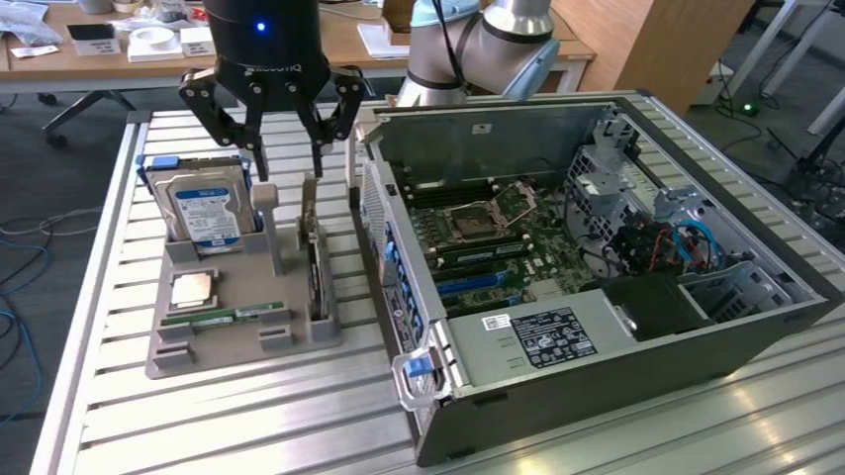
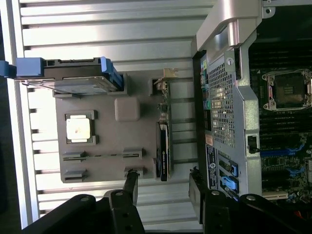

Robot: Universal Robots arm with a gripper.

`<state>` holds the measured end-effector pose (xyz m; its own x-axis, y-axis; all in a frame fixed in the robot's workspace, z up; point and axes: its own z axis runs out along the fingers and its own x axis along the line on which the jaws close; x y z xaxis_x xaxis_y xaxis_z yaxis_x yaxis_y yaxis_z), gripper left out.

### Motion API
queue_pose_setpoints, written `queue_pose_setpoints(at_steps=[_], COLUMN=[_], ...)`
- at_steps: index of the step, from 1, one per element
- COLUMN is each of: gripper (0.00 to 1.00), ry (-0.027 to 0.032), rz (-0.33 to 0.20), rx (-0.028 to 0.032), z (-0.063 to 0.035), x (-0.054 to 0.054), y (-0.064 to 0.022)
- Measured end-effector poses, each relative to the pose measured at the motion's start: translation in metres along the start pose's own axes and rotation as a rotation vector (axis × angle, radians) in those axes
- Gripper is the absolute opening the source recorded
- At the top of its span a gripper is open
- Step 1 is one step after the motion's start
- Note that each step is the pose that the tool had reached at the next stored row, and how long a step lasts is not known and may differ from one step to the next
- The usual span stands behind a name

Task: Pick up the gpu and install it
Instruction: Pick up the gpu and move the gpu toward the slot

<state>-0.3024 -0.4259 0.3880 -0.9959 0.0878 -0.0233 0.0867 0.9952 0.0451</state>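
Observation:
The gpu is a thin green card with a black cooler. It stands on edge in a slot of the grey holder tray, on the side nearest the computer case. My gripper hangs well above the card, open, with nothing between its fingers. In the wrist view the gpu shows edge-on with its silver bracket at one end. The gripper is lined up with the card, and its fingertips stand apart on either side of the card's line without touching it.
The tray also holds an upright hard drive with a blue-white label, a CPU chip and a narrow memory stick. The open computer case lies on the exterior view's right, its motherboard exposed. The table is slatted aluminium.

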Motion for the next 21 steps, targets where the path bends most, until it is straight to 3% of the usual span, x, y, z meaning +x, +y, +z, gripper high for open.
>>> queue_pose_setpoints(at_steps=[21], gripper=[0.55], ry=[0.0], rz=[0.0], rx=[-0.0001], z=[0.01], x=[0.0002], y=[-0.0005])
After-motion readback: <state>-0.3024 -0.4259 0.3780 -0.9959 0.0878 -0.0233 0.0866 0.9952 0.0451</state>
